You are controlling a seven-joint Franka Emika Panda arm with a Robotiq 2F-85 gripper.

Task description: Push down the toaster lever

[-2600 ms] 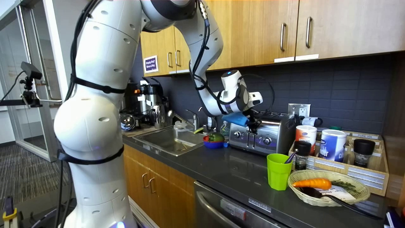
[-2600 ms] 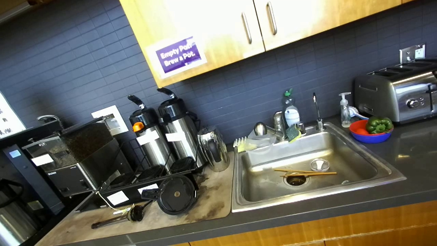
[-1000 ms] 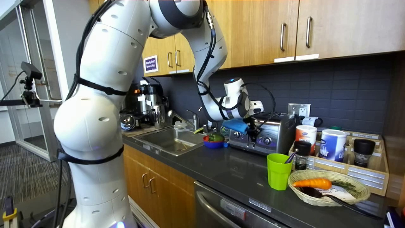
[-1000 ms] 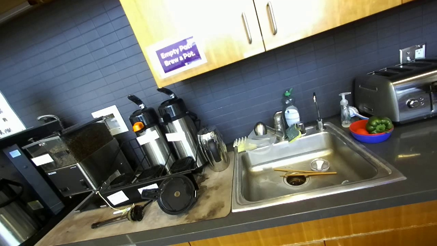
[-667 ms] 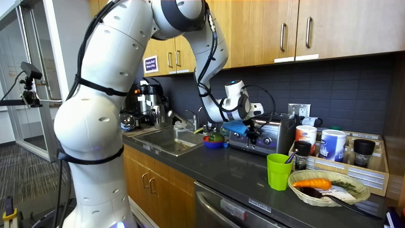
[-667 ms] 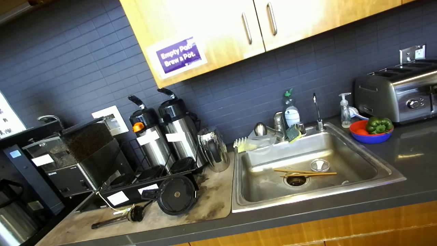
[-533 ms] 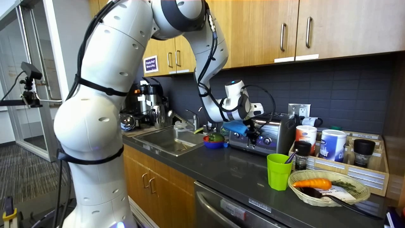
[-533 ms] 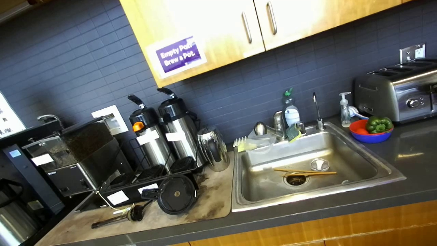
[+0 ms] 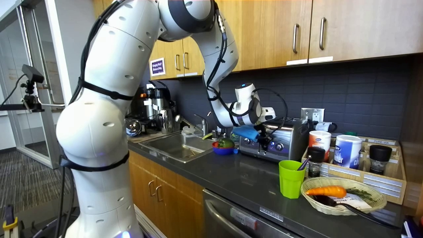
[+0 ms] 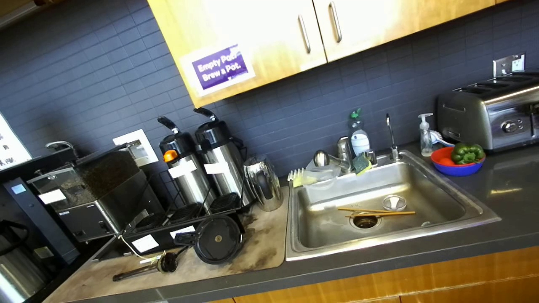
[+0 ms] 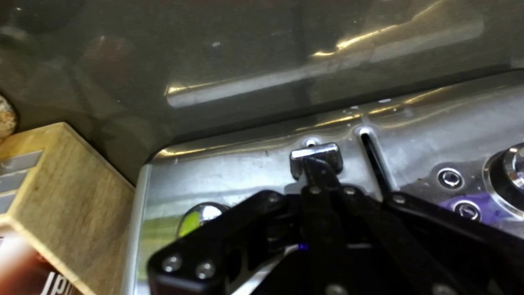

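My gripper (image 11: 321, 172) has its two fingers pressed together, with nothing visible between them. In the wrist view their tips overlap the dark, chrome-edged lever knob (image 11: 315, 153); I take that as contact, though I can't be sure. The knob sits close to the lower end of its slot (image 11: 311, 142), so I judge the push nearly or wholly done. It should be hard, small and sprung, needing firm pressure, and its smooth surface may slip; I'd bear down squarely on the middle of its upper side rather than pinch. Behind my fingertips in an exterior view, the brushed-steel toaster (image 9: 286, 138) stands on the dark countertop (image 9: 238, 175), likely heavy enough not to skid under a downward press. A wooden organiser (image 11: 84, 205) stands just beside it.
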